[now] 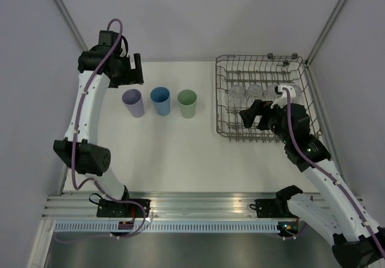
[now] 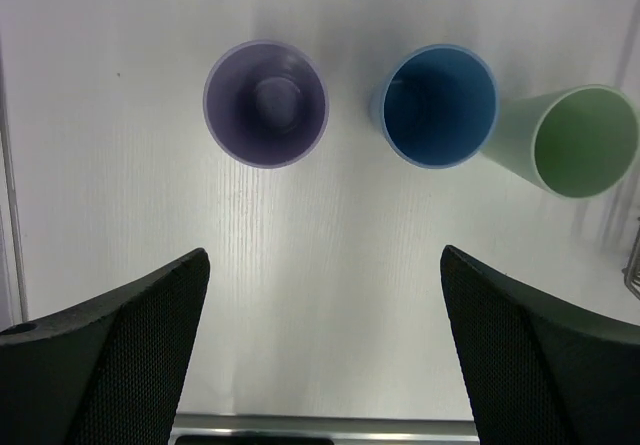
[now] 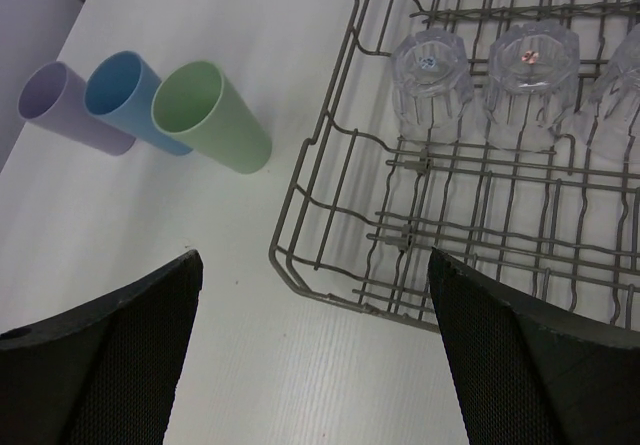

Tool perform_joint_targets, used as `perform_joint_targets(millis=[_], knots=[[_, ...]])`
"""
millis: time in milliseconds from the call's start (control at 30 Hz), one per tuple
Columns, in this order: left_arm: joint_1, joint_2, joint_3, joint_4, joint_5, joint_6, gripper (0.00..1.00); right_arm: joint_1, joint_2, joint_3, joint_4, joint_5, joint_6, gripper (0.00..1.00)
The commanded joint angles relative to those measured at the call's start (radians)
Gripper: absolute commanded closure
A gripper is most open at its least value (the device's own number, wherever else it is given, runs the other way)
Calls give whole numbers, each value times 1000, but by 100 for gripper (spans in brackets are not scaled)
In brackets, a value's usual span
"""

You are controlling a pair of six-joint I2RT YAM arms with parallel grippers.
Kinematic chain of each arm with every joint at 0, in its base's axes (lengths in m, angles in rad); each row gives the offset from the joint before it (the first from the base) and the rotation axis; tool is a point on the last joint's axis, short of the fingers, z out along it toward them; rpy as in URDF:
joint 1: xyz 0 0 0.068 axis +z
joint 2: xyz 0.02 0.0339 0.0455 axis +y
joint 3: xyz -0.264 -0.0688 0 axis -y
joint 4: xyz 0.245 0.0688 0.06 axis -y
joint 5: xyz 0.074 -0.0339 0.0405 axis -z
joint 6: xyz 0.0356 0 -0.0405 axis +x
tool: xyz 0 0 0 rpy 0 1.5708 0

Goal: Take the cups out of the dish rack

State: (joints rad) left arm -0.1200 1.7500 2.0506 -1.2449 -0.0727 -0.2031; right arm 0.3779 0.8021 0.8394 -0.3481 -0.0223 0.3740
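Observation:
Three plastic tumblers stand upright in a row on the white table: lavender (image 1: 133, 103) (image 2: 266, 104) (image 3: 70, 107), blue (image 1: 160, 100) (image 2: 440, 105) (image 3: 130, 100) and pale green (image 1: 187, 103) (image 2: 575, 140) (image 3: 210, 115). The grey wire dish rack (image 1: 216, 99) (image 3: 284, 210) stands at the right. Three clear glasses (image 3: 432, 70) (image 3: 533, 60) (image 3: 620, 85) sit upside down on its tines; all three show in the top view (image 1: 236, 91) (image 1: 255, 91). My left gripper (image 1: 133, 72) (image 2: 325, 255) is open and empty, raised behind the lavender tumbler. My right gripper (image 1: 252, 120) (image 3: 315, 257) is open and empty above the rack's near left corner.
Grey walls close in the table at the left, back and right. The aluminium rail (image 1: 198, 205) carrying the arm bases runs along the near edge. My right arm (image 1: 295, 129) hides part of the rack's right side.

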Motion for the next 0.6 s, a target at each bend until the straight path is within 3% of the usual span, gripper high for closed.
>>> perform_joint_targets(millis=[0,333,567], knots=[[0,-238,-128,131,-21,-25,0,3,77,21,107,104,28,2],[-6,-942,-774,504,16,-81,0,3,465,263,69,214,-159,2],[-6,-1227,-1102,660,43,-102,0,3,716,457,-6,213,-294,2]])
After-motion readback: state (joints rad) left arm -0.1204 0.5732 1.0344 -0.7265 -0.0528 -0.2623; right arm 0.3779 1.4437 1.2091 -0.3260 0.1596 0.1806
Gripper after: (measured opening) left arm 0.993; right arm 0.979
